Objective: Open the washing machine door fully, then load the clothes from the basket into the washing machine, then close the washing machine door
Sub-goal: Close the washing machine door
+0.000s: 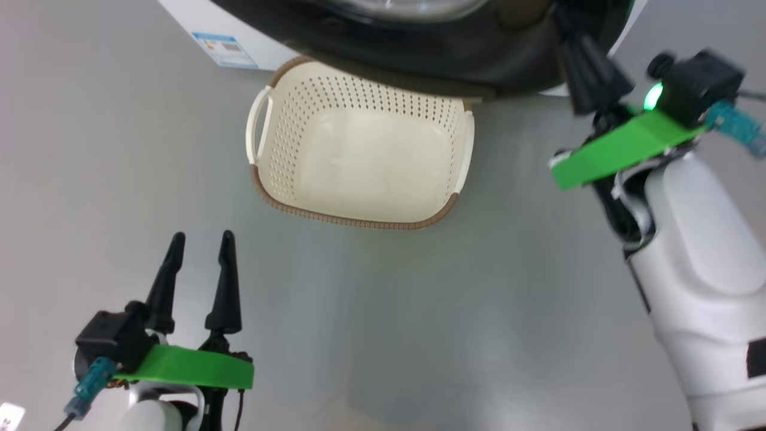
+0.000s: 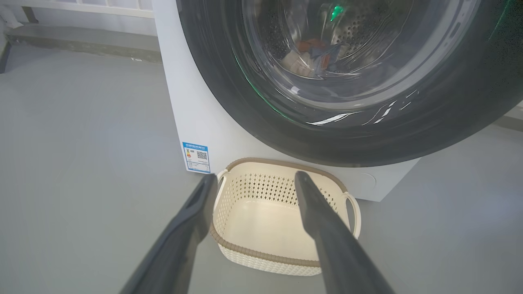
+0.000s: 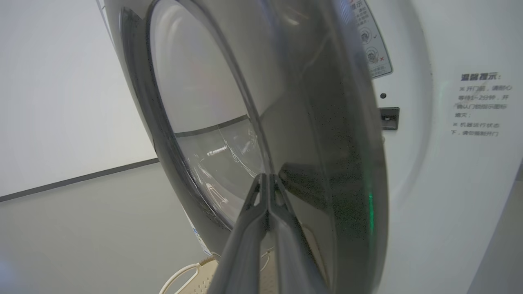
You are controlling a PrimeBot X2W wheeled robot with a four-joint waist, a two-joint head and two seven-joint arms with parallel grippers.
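Here the clenched right tool (image 3: 267,176) meets the washing machine door (image 3: 339,155), apparently to push it shut; the released left tool (image 1: 200,239) faces the empty basket (image 1: 359,222).

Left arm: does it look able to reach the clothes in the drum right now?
Probably not. The clothes lie in the drum behind the glass of the washing machine door, which is swung across the opening. The open left gripper sits low, short of the basket, outside the door.
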